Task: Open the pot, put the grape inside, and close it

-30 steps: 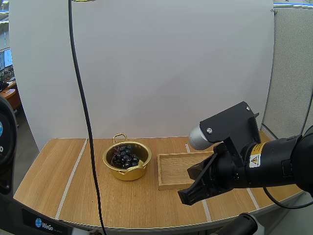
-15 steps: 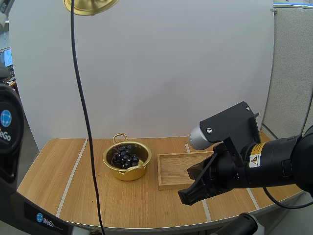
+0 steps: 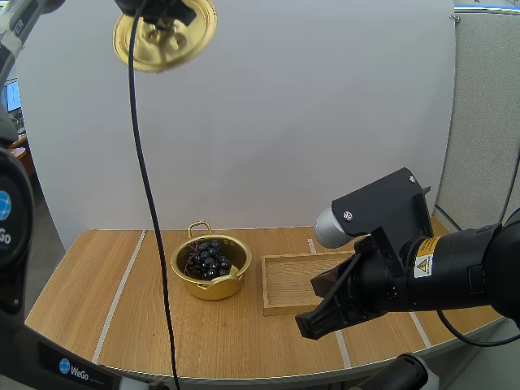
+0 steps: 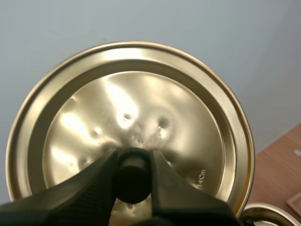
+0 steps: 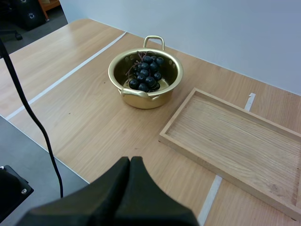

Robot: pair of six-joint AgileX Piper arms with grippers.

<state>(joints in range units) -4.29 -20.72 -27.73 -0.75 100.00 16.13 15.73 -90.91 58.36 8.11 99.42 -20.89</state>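
You're watching the left pincer [image 4: 133, 160] clamping the lid [image 3: 165, 36] by its black knob [image 4: 133, 176], fingers tight on either side. The lid is coming further down into the upper left of the high frame: half a second back just its lower edge was peeking in, and now the whole gold disc is showing. At centre left the pot [image 3: 211, 266] is sitting open on the worktop [image 3: 89, 276], grapes [image 3: 207, 258] inside, unmoved. At lower right the right pincer [image 3: 313, 325] is hovering closed and empty by the wooden tray's [image 3: 288, 280] near edge, same spot as before.
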